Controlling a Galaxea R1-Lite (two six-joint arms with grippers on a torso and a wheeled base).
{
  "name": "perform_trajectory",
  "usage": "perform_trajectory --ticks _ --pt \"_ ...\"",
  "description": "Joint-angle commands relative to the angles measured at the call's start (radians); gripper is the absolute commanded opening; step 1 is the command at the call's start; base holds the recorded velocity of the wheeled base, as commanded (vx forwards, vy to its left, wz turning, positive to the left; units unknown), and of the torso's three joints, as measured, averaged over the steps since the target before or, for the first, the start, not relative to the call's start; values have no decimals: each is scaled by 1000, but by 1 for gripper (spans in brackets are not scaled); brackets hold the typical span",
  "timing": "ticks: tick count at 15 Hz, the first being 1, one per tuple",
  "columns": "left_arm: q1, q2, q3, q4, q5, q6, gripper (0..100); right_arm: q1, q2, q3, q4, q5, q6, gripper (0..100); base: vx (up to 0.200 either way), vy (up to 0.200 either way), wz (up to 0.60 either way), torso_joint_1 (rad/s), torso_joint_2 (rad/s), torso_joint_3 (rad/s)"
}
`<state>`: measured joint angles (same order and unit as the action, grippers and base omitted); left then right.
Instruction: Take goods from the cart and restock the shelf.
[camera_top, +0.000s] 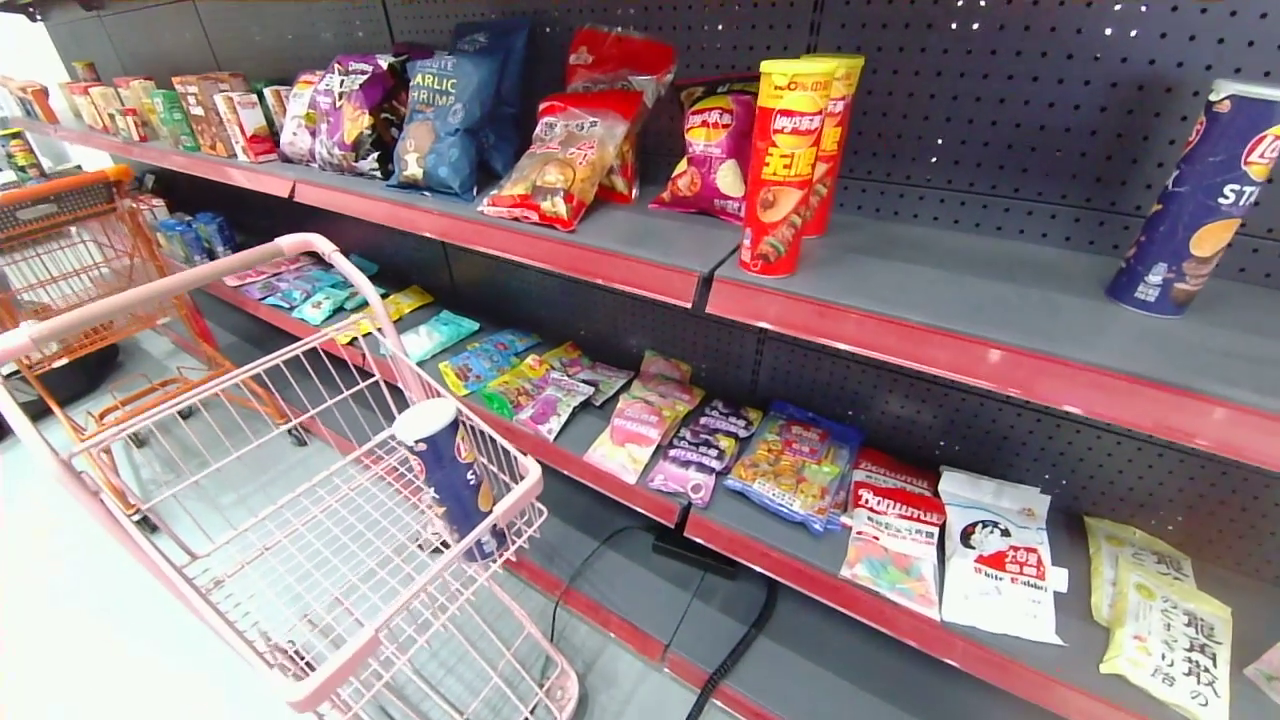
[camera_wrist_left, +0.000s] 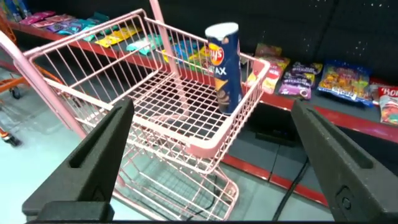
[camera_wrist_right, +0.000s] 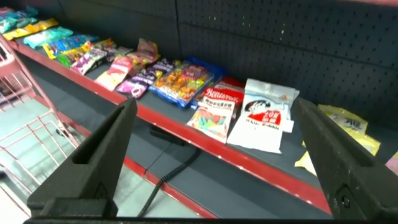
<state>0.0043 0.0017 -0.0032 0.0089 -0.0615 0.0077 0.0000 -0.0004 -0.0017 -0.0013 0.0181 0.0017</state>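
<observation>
The chip can (camera_top: 452, 478) stands upright in the corner of the cart (camera_top: 150, 292) nearest the shelf (camera_top: 980, 290), long axis vertical, directly ahead of the left jaws. Use the left arm, which is nearer. You find the left jaws and right jaws both spread wide, holding nothing.

A pink wire cart (camera_wrist_left: 205, 148) is standing on the grey floor (camera_wrist_left: 22, 127) just beyond the widely parted jaws of the left gripper (camera_wrist_left: 211, 104), carrying a blue chip can (camera_wrist_left: 224, 68) upright against its far wall, in line with the gap between them. A lower shelf (camera_wrist_right: 273, 168) is running ahead of the spread jaws of the right gripper (camera_wrist_right: 214, 102), holding flat candy bags (camera_wrist_right: 180, 81) and a white bag (camera_wrist_right: 264, 115) in a row. An upper shelf (camera_top: 1000, 290) is bearing snack bags (camera_top: 560, 160), red and yellow cans (camera_top: 785, 165) and a dark blue can (camera_top: 1195, 200)
</observation>
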Motion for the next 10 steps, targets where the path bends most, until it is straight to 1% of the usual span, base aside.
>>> perform_trajectory --ticks 1,4,5,6,7,8,9,10 --pt "0 1 0 0 0 0 100 0 0 0 0 0 0 100 0 0 0 -183 530 344" --pt "0 1 -1 0 2 3 100 0 0 0 0 0 1 100 0 0 0 -149 486 330" --pt "0 11 -31 -4 6 8 100 0 0 0 0 0 0 100 0 0 0 -71 217 154" --pt "-3 104 -149 -12 29 -17 100 0 0 0 0 0 0 100 0 0 0 -41 129 100" --pt "-3 368 -402 -17 52 -173 100 0 0 2 0 -1 0 100 0 0 0 -22 80 61" --pt "-3 471 -508 -20 52 -244 100 0 0 0 0 0 0 100 0 0 0 0 0 0" --pt "10 687 -655 -30 60 -261 100 0 0 0 0 -3 0 100 0 0 0 0 0 0" --pt "10 778 -653 -104 51 -212 100 0 0 0 0 -3 -2 100 0 0 0 0 0 0"
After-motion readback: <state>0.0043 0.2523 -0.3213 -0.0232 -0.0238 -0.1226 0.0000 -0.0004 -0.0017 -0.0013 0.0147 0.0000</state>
